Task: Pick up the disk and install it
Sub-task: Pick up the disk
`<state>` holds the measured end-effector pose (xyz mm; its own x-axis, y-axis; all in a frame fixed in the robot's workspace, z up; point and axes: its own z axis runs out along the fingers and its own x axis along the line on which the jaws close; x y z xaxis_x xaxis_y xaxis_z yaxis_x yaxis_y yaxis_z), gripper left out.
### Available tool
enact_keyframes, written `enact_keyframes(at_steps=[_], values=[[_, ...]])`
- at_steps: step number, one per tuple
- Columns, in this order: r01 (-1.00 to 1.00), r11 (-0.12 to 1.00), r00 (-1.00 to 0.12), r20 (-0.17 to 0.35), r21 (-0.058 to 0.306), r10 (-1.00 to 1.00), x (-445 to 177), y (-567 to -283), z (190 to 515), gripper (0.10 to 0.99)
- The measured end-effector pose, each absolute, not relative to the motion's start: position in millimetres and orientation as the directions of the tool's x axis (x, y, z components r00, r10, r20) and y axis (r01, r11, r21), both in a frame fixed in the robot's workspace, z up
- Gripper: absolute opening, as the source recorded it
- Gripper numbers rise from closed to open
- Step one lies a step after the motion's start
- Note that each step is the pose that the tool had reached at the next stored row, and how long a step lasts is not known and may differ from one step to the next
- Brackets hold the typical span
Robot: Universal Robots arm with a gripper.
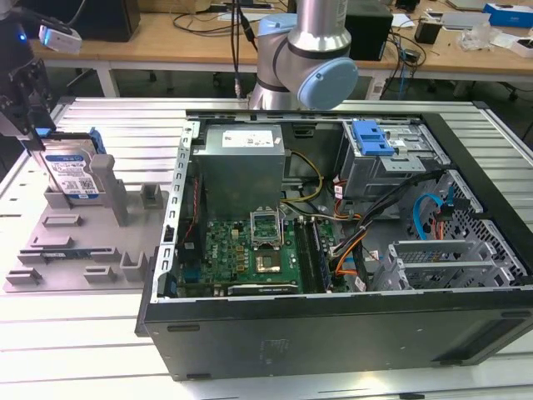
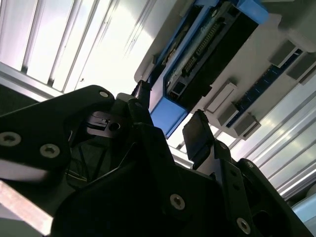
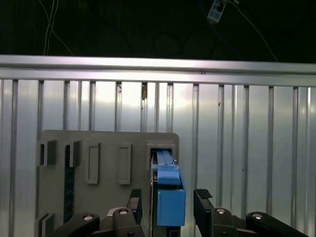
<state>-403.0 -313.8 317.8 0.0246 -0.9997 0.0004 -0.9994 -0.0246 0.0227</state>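
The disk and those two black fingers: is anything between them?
Nothing. In the first wrist view the open fingers flank the disk's blue end, a bare gap on each side.

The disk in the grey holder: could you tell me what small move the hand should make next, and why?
Probably lower the hand a little over the disk: its open fingers flank the blue edge without touching, and the disk stands upright in the holder.
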Motion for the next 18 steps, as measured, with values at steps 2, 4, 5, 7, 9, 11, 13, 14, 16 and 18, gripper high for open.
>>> enact_keyframes(at_steps=[2, 4, 5, 7, 9, 11, 13, 14, 16, 18], values=[[-0.999, -0.025, 0.025, 0.000, 0.023, -1.000, -403.1, -313.8, 316.2, 0.541], [-0.999, -0.025, 0.025, 0.000, 0.023, -1.000, -403.1, -313.8, 314.6, 0.541], [-0.999, -0.025, 0.025, 0.000, 0.023, -1.000, -403.0, -313.8, 314.1, 0.541], [-0.999, -0.025, 0.025, 0.000, 0.023, -1.000, -403.1, -313.8, 312.6, 0.541], [-0.999, -0.025, 0.025, 0.000, 0.023, -1.000, -403.1, -313.8, 311.3, 0.529], [-0.999, -0.025, 0.025, 0.000, 0.023, -1.000, -403.1, -313.8, 310.2, 0.455], [-0.999, -0.025, 0.025, 0.000, 0.023, -1.000, -403.1, -314.0, 309.1, 0.455], [-0.999, -0.025, 0.025, 0.000, 0.023, -1.000, -403.1, -314.0, 308.6, 0.455], [-0.999, -0.025, 0.025, 0.000, 0.023, -1.000, -403.1, -314.1, 306.0, 0.455], [-0.999, -0.025, 0.025, 0.000, 0.023, -1.000, -403.1, -314.1, 304.4, 0.455]])
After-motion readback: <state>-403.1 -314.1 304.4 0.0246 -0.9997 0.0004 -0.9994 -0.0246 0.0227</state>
